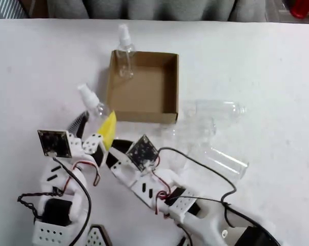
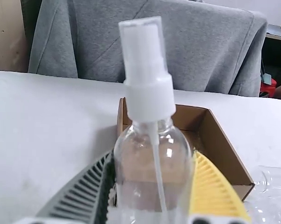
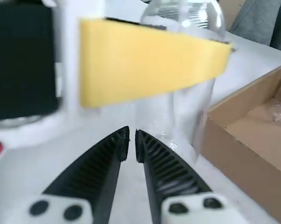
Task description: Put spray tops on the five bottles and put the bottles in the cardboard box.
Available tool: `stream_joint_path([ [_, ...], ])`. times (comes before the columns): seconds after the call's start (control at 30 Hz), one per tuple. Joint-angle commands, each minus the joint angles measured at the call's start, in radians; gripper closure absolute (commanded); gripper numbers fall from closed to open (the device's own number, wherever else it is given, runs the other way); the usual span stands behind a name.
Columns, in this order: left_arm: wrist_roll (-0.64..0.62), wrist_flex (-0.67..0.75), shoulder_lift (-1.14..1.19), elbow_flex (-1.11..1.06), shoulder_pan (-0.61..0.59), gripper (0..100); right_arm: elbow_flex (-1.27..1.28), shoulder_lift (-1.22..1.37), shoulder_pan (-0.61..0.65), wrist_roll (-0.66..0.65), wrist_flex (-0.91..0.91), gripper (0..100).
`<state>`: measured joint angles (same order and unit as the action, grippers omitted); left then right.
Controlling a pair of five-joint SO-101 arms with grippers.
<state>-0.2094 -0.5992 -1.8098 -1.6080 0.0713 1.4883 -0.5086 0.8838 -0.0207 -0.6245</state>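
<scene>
The left gripper [image 1: 99,117] (one yellow finger, one grey) clamps a capped bottle [image 2: 152,154] upright, at 8 o'clock from the cardboard box [image 1: 144,92]. The right gripper [image 3: 132,137] sits just beside it, its black jaws nearly together around nothing. A second capped bottle [image 1: 125,59] seems to lean in the box's 11 o'clock corner. Uncapped bottles [image 1: 220,108] lie at 4 o'clock.

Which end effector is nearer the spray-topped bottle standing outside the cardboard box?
Left. The left end effector grips that bottle around its body. The right end effector is shut beside it, aimed at it without touching.
</scene>
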Motion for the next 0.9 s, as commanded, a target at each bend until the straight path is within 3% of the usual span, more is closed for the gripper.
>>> stream_joint_path([
  [0.0, 0.000, -0.006, -0.019, 0.061, -0.001, 98, -0.057, -0.002, -0.056, -0.005, -0.001, 98.3],
  [0.3, 0.000, 0.000, -0.019, 0.060, -0.008, 98, -0.012, -0.015, -0.050, -0.014, 0.004, 98.3],
  [0.43, 0.000, 0.074, -0.019, 0.029, -0.010, 98, 0.008, -0.015, -0.081, -0.048, 0.005, 98.3],
  [0.6, 0.031, 0.233, -0.019, -0.025, -0.008, 98, -0.012, -0.015, -0.226, -0.212, 0.056, 98.3],
  [0.77, 0.169, 0.305, -0.018, -0.028, 0.016, 98, -0.086, -0.015, -0.401, -0.135, 0.119, 98.3],
  [0.87, 0.178, 0.367, -0.015, -0.028, 0.039, 98, -0.140, -0.015, -0.498, -0.077, 0.163, 98.3],
])
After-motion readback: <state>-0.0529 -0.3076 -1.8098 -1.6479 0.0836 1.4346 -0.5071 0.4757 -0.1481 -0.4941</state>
